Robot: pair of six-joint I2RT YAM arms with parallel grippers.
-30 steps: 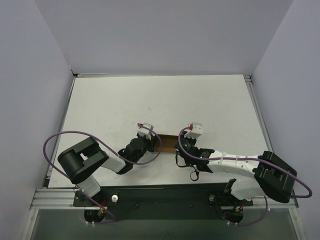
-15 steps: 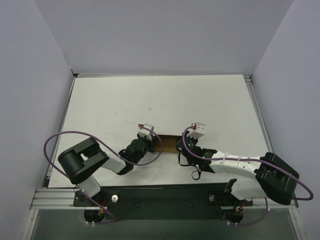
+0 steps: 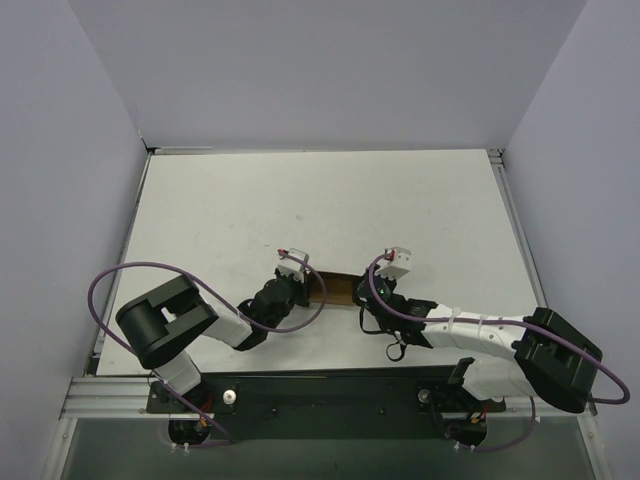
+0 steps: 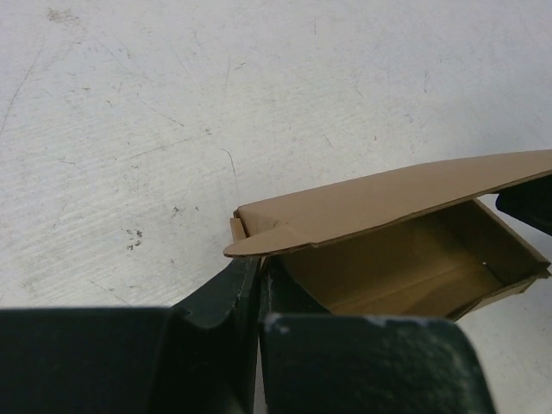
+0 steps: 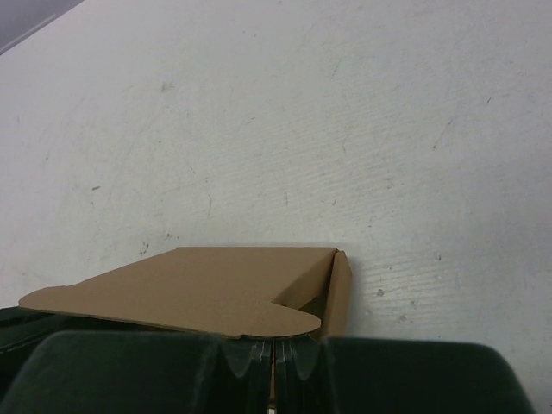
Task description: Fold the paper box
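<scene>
The paper box (image 3: 336, 282) sits at the near middle of the worktop (image 3: 300, 200), between my 2 arms. My left gripper (image 4: 259, 289) pinches its end wall, and my right gripper (image 5: 272, 355) pinches the opposite end. The lid (image 4: 388, 197) hangs ajar, so I judge closing is the step: next I press it down and tuck.

Seen from above, the paper box (image 3: 335, 284) is a thin brown sliver, too small to show flaps or creases, and its ends are hidden under the left gripper (image 3: 303, 287) and right gripper (image 3: 362, 297). In the left wrist view, dark fingers (image 4: 224, 297) cover the box's near wall, while its lid and a dark shape (image 4: 528, 203) beyond the box run off the right edge. In the right wrist view, blurred fingers (image 5: 241, 362) hide the box's near side.
</scene>
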